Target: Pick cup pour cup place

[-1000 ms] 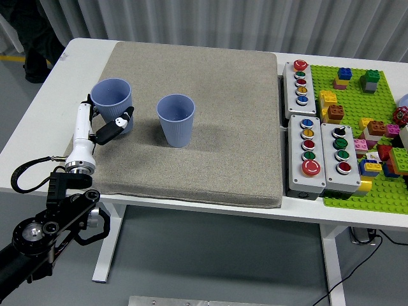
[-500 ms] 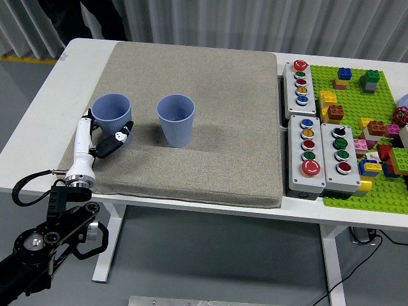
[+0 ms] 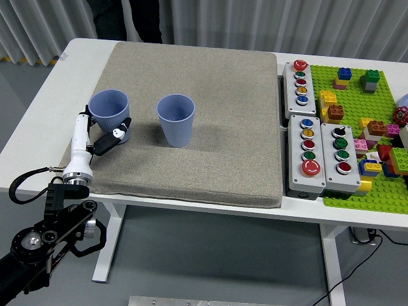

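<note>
Two blue cups stand on the grey mat (image 3: 217, 127). The left cup (image 3: 109, 108) is at the mat's left edge and leans slightly. The right cup (image 3: 176, 119) stands upright and apart, a little to its right. My left hand (image 3: 105, 135), white with black fingers, reaches up from the lower left. Its fingers are curled around the lower part of the left cup, with the thumb (image 3: 118, 132) across the cup's front. The cup's base is partly hidden behind the hand. I cannot see into either cup well enough to tell its contents. My right arm is out of view.
Three grey button boxes (image 3: 310, 153) sit right of the mat. A green baseplate (image 3: 357, 102) with many toy bricks fills the far right. A person's dark legs (image 3: 131, 19) show beyond the table's far edge.
My left hand and the left cup have shifted down and slightly left toward the mat's edge. The person beyond the table has walked from left to right.
</note>
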Robot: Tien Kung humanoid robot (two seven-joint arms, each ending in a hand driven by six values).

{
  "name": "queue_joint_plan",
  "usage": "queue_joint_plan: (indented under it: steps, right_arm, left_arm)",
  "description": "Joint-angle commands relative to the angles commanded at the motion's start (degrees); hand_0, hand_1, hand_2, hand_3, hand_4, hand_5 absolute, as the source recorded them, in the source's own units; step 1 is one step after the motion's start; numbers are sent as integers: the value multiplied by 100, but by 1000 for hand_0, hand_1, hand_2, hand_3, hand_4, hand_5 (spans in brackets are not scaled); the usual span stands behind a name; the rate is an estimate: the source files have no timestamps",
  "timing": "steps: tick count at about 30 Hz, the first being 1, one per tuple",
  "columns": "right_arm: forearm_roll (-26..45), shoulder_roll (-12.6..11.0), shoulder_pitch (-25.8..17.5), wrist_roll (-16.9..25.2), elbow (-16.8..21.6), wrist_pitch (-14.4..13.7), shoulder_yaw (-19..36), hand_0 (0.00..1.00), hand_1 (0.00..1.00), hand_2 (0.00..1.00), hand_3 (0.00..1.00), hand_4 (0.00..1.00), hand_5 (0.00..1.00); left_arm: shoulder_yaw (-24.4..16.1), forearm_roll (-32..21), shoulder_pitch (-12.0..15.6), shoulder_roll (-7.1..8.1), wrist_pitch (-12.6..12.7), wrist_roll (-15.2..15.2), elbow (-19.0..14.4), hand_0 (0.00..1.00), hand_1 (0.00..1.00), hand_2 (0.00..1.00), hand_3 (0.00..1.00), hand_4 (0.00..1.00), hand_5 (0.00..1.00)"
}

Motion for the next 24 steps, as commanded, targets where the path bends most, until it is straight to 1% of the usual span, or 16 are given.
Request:
queue_joint_plan:
  steps: [2,3,8,9,14,15,16,24]
  right_arm:
    - [3,-1,2,1,0,1,-3,699,696,629,618,181,327]
    - [5,-1,2,1,0,-1,-2,698,696,629,618,179,324]
    - [4,-3,10,1,0,0,-3,698,696,629,618,179,324]
    - [11,-4,13,2,0,-2,-4,699,696,629,619,179,323]
    - [22,-5,28,1,0,-3,-11,699,696,629,619,179,323]
    - [33,-3,30,3,0,-8,-10,698,696,629,618,179,322]
    - [39,-4,32,4,0,-8,-15,698,696,629,618,179,322]
    - [41,-8,35,8,0,-6,-15,698,696,629,618,179,321]
  left_arm:
    - [-7,6,2,-3,-47,8,1,771,737,825,860,815,320]
    - [-8,14,3,-4,-64,9,0,794,762,876,922,835,337]
    - [-16,59,2,-7,-144,39,-2,794,762,876,922,835,337]
    - [-19,68,-1,-7,-160,50,-3,808,775,912,972,852,359]
    - [-28,90,-10,-9,-199,55,-3,808,775,912,972,852,359]
    - [-42,118,-14,-8,-231,72,-14,820,786,930,994,870,380]
    - [-55,128,-15,-7,-245,79,-25,820,786,930,994,870,380]
    - [-121,189,-23,5,-277,91,-77,838,805,937,998,877,392]
